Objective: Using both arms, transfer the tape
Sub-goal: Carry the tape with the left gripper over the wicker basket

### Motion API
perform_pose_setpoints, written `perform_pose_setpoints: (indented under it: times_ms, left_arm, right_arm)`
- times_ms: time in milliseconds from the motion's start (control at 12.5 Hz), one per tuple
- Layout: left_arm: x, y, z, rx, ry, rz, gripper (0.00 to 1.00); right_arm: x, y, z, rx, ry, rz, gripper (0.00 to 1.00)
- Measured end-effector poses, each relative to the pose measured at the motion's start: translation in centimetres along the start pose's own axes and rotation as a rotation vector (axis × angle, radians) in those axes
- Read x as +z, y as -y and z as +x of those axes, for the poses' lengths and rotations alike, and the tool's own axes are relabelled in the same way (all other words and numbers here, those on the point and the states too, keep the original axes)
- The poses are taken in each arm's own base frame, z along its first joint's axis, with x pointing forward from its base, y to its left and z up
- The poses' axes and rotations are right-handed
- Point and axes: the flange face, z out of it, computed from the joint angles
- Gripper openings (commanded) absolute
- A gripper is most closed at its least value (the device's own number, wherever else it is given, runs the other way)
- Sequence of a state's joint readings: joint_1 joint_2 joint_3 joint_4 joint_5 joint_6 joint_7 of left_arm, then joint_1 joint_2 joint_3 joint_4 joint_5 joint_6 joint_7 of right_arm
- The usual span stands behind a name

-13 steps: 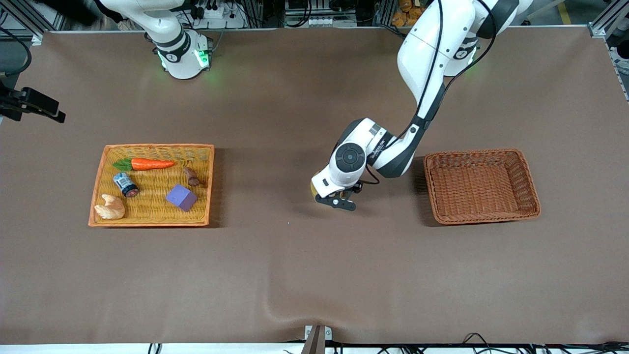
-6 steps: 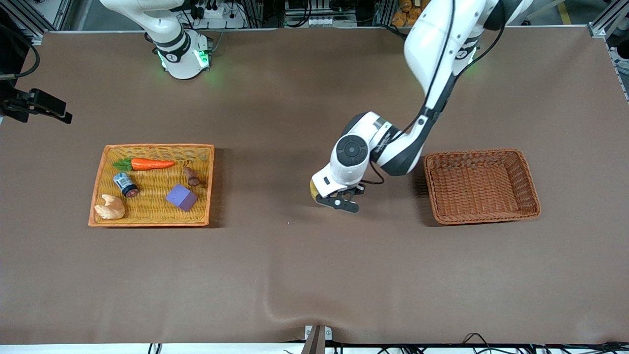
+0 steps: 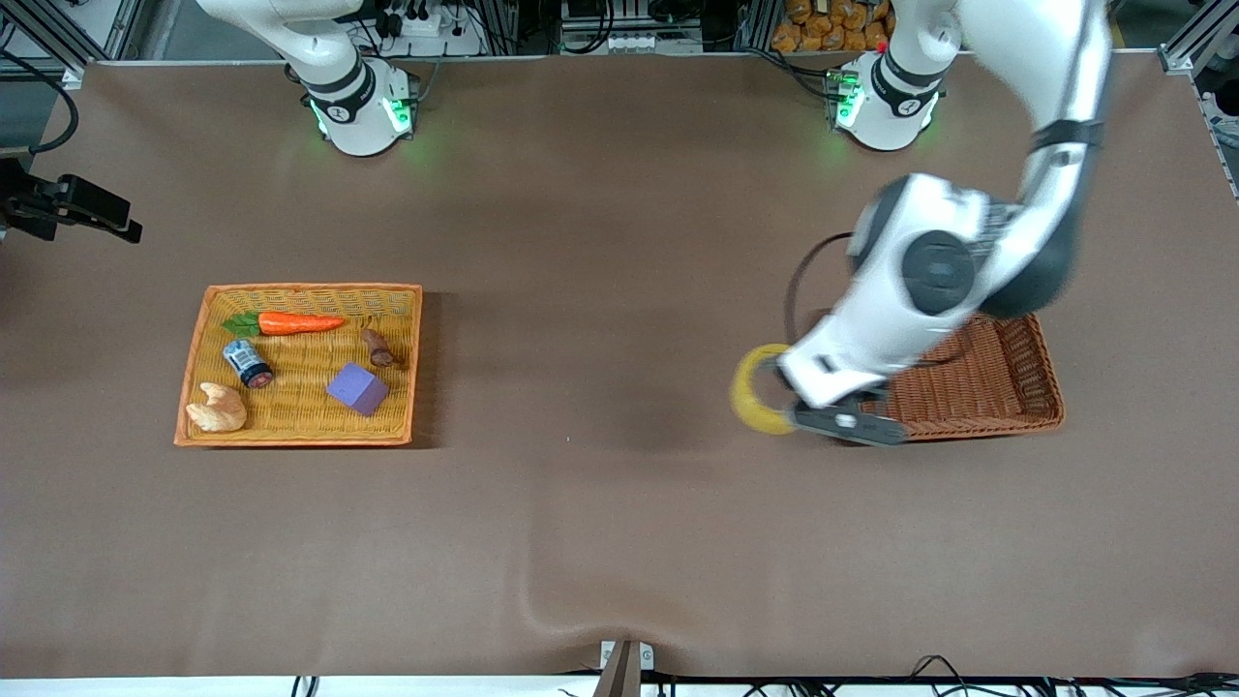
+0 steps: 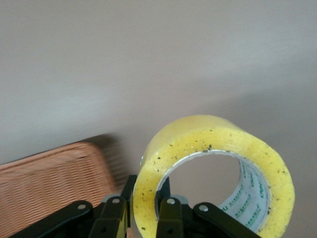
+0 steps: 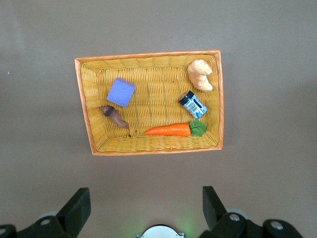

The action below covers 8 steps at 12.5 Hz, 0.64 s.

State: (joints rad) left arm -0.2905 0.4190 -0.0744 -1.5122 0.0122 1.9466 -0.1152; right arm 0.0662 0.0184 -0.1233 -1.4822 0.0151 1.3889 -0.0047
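The left hand (image 3: pixel 789 411) grips the tape (image 3: pixel 758 389) by its wall, one finger (image 4: pixel 169 218) inside the ring and one outside, holding it in the air over the surface (image 3: pixel 619 503) just beside the brown basket (image 3: pixel 1016 387). The right hand (image 5: pixel 143 206), fingers spread and holding nothing, waits high above the yellow basket (image 3: pixel 198 358) containing a carrot (image 3: pixel 298 322), a jar (image 3: pixel 248 362) and a purple block (image 3: pixel 357 388).

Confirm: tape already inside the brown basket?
No, the tape is clamped in the left gripper in the air, just short of the brown basket rim.
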Motion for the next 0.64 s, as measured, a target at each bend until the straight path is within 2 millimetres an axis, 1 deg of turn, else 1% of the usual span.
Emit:
perform_pose_setpoints:
  times_ms: [80, 160, 319, 399, 479, 638]
  left_arm:
    - [-0.6, 3.4, -0.3, -0.006, 0.021, 0.004, 0.00]
    - [-0.7, 6.7, -0.7, -0.007, 0.045, 0.005, 0.00]
    - [-0.1, 13.3, -1.5, 0.002, 0.075, 0.000, 0.00]
    - [0.7, 16.6, -2.2, -0.006, 0.094, -0.006, 0.00]
    - [1.7, 19.1, -3.1, -0.025, 0.116, -0.012, 0.00]
    - [4.1, 22.2, -4.8, -0.068, 0.167, -0.025, 0.00]
  right_arm:
    - [0.0, -0.1, 0.0, 0.002, 0.000, 0.000, 1.00]
    - [0.0, -0.2, 0.0, 0.003, 0.001, 0.000, 1.00]
    - [0.0, -0.2, 0.0, 0.004, 0.001, 0.000, 1.00]
    - [0.0, -0.2, 0.0, 0.003, 0.001, 0.000, 1.00]
    - [0.0, -0.2, 0.0, 0.003, 0.001, 0.000, 1.00]
    - [0.0, -0.2, 0.0, 0.002, 0.001, 0.000, 1.00]
